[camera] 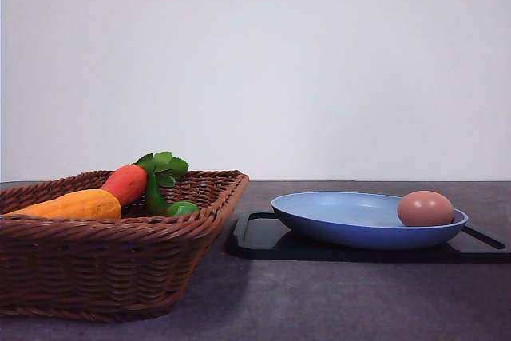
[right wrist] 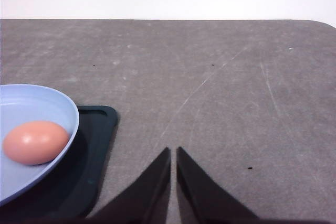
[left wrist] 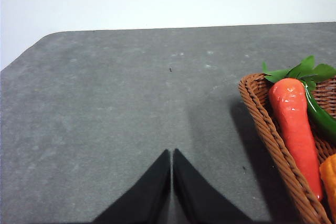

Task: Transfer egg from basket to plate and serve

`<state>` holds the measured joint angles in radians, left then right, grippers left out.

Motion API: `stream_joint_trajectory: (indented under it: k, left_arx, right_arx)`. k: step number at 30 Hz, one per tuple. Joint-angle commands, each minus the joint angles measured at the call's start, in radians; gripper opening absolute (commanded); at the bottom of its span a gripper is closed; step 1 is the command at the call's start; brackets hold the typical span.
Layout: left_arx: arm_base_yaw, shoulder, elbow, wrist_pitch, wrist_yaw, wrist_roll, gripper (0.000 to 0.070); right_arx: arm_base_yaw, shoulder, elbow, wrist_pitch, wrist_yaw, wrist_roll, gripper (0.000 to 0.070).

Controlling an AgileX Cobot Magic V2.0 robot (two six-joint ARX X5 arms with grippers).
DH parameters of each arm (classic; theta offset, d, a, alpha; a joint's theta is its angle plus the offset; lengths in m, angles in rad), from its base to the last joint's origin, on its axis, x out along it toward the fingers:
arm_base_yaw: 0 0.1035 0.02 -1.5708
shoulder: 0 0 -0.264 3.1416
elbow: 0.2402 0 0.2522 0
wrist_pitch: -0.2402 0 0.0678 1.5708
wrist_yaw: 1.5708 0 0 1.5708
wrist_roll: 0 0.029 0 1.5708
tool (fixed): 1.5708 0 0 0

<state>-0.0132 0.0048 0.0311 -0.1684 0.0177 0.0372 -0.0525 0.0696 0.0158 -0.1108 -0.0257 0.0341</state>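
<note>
In the front view the basket [camera: 120,253] runs off the left edge, and its near wall hides the lower parts of the vegetables inside. The tray [camera: 263,237] is cut off at the right, mostly covered by the plate [camera: 351,217], whose rim conceals the egg's [camera: 425,208] underside.

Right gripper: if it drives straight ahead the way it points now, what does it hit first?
Probably nothing. The right gripper, fingers closed, points over bare table, and the way looks free to the far edge. The plate with the egg and the tray lie off to one side.
</note>
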Motion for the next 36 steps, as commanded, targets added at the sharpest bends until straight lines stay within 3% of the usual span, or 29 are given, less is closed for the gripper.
stream_joint_trajectory:
  k: [1,36]
  left_arx:
    - [0.002,-0.002,-0.028,0.01,0.0,-0.004,0.0]
    - [0.002,-0.002,-0.028,0.01,0.0,-0.004,0.0]
  right_arx:
    - [0.0,-0.002,-0.006,0.009,0.0,0.013,0.0]
    - [0.0,-0.002,-0.006,0.008,0.0,0.013,0.0]
